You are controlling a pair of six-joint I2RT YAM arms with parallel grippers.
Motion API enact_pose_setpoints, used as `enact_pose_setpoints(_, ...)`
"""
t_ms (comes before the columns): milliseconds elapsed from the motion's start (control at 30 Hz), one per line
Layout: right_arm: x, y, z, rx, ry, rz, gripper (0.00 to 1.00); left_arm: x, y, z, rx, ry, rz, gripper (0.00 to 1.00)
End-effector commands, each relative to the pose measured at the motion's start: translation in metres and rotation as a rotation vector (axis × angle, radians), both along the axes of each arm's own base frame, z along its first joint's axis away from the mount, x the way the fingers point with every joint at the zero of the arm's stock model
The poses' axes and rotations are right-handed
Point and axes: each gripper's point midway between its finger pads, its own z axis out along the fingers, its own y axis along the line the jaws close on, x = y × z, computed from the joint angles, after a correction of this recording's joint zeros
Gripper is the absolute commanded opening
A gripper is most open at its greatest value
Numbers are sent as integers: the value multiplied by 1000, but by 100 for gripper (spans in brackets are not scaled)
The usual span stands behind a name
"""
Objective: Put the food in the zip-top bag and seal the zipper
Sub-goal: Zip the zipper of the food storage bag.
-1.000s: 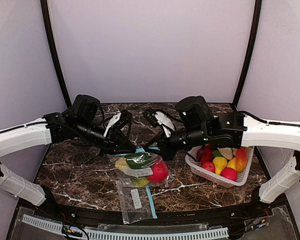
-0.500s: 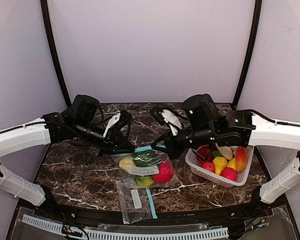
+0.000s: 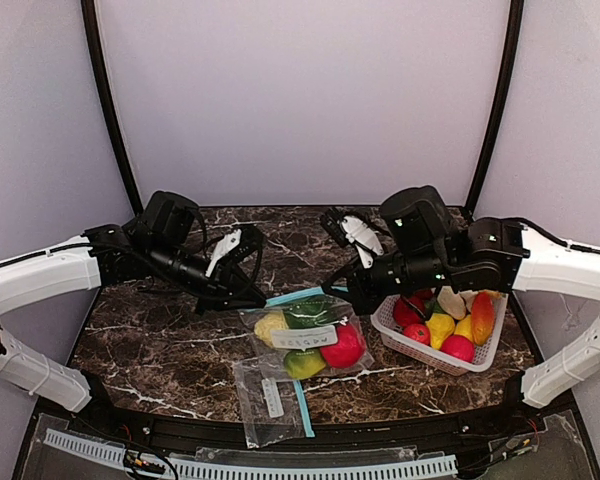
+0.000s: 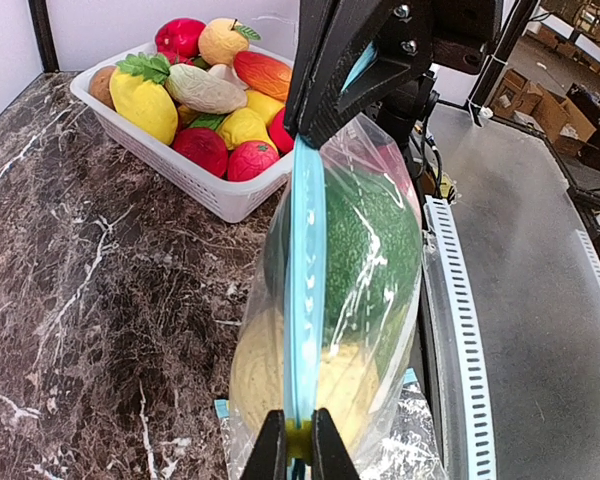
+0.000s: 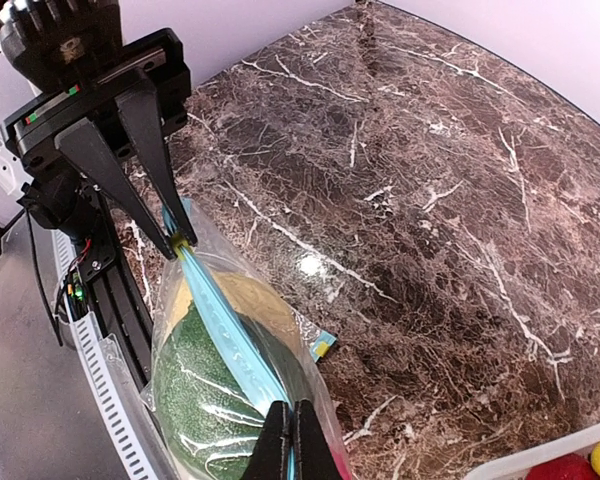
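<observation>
- Marble table (image 3: 150, 340) under both arms.
- Left gripper (image 4: 298, 452) clamped on zipper strip (image 4: 304, 300), left end.
- Zip-top bag (image 3: 305, 340) mid-table, food (image 3: 342, 346) inside; strip's long axis runs straight between the pincers.
- Right gripper (image 5: 287, 440) pinched on right end.

Clear zip-top bag (image 3: 305, 338), its blue zipper (image 4: 302, 300) stretched straight, holds green, yellow and red food (image 3: 343, 349).

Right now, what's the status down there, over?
Both shut: left tool on one end of the blue zipper, right tool on the other. The bag holds fruit, zipper taut. Nothing in the way.
</observation>
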Motion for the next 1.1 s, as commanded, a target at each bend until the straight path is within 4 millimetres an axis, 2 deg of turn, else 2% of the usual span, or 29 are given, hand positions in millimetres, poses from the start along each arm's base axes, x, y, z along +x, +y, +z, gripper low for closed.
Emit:
enact_pose_setpoints(0, 17, -30, 3, -40, -32, -119, 0, -4, 18, -17, 89, 46, 35, 1)
enact_pose_setpoints(467, 23, -49, 7, -63, -52, -177, 0, 6, 25, -20, 103, 43, 73, 1)
enact_pose_setpoints(1067, 21, -50, 17, -47, -61, -170, 0, 33, 44, -18, 132, -8, 184, 1)
